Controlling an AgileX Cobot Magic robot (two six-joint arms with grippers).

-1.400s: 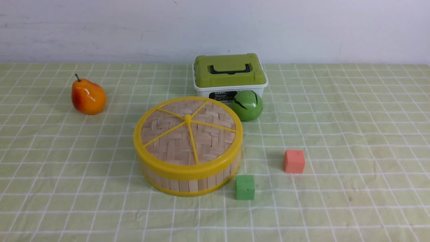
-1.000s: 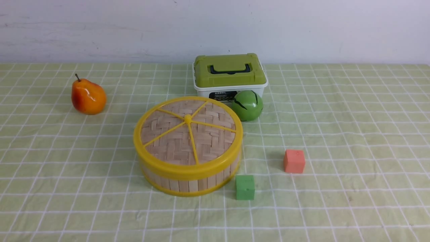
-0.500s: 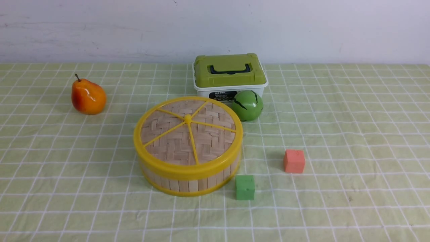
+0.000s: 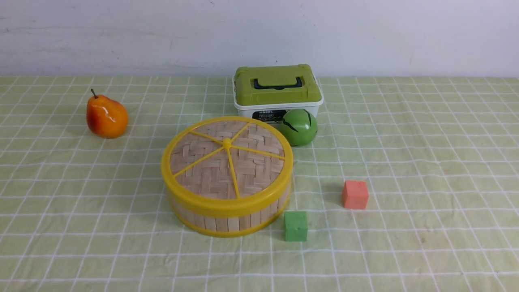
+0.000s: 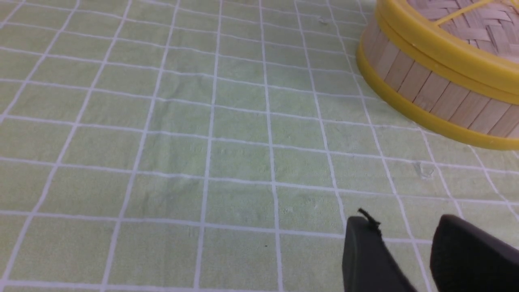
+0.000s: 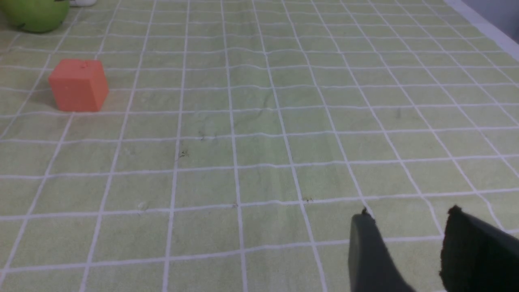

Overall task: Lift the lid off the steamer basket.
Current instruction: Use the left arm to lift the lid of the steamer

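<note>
The steamer basket (image 4: 227, 221) stands in the middle of the checked green cloth, its wood-slat wall between yellow rims. The woven lid (image 4: 226, 162) with yellow rim, spokes and knob sits flat on top of it. In the left wrist view the basket (image 5: 421, 87) and the lid's rim (image 5: 446, 48) show at one corner, well away from my left gripper (image 5: 405, 225), which is open over bare cloth. My right gripper (image 6: 407, 217) is open too, with only cloth between its fingers. Neither arm appears in the front view.
A white box with a green lid (image 4: 277, 91) stands behind the basket, a green ball (image 4: 299, 127) against it. An orange pear (image 4: 106, 117) lies at the far left. A green cube (image 4: 295, 226) and an orange cube (image 4: 354, 194) sit right of the basket.
</note>
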